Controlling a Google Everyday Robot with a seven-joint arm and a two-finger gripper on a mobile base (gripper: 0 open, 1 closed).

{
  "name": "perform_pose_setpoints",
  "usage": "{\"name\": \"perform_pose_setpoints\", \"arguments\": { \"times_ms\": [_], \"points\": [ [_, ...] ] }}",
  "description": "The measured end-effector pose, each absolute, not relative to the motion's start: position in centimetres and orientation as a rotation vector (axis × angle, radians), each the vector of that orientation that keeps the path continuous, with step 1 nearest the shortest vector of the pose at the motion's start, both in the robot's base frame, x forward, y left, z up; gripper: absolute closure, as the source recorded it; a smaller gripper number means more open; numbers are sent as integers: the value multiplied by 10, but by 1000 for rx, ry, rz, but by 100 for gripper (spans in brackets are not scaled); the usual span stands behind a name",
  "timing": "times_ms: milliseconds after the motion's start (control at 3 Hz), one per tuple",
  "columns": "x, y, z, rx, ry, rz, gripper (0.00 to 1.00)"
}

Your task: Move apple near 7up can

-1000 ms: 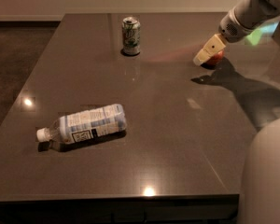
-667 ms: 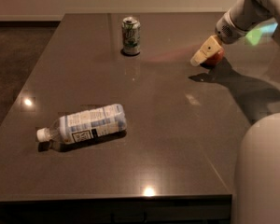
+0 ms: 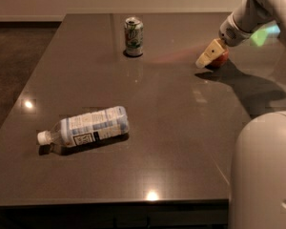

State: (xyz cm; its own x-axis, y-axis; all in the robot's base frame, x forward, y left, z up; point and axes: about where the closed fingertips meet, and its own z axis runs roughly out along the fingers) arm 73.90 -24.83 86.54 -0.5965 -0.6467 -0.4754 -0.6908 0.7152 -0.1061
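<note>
The red-orange apple [image 3: 222, 59] sits on the dark table [image 3: 171, 128] at the far right, mostly hidden behind my gripper. My gripper [image 3: 209, 57] reaches down from the upper right and is right at the apple, on its left side. The 7up can [image 3: 134, 36] stands upright at the back middle of the table, well left of the apple.
A clear plastic bottle [image 3: 88, 128] with a white cap lies on its side at the front left of the table. My white robot body [image 3: 264, 171] fills the lower right corner. The table's left edge drops to a dark floor [image 3: 14, 66].
My gripper has shifted slightly left and down at the apple. The can and the bottle have not moved.
</note>
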Motion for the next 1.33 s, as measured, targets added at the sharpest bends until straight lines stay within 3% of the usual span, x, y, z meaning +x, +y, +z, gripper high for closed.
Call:
{"name": "perform_pose_setpoints", "arguments": {
  "times_ms": [333,1000,1333],
  "points": [
    [739,-252,864,-1029,2450,115,47],
    [740,-223,890,-1106,2385,116,94],
    [741,-188,909,-1179,2308,128,100]
  ]
}}
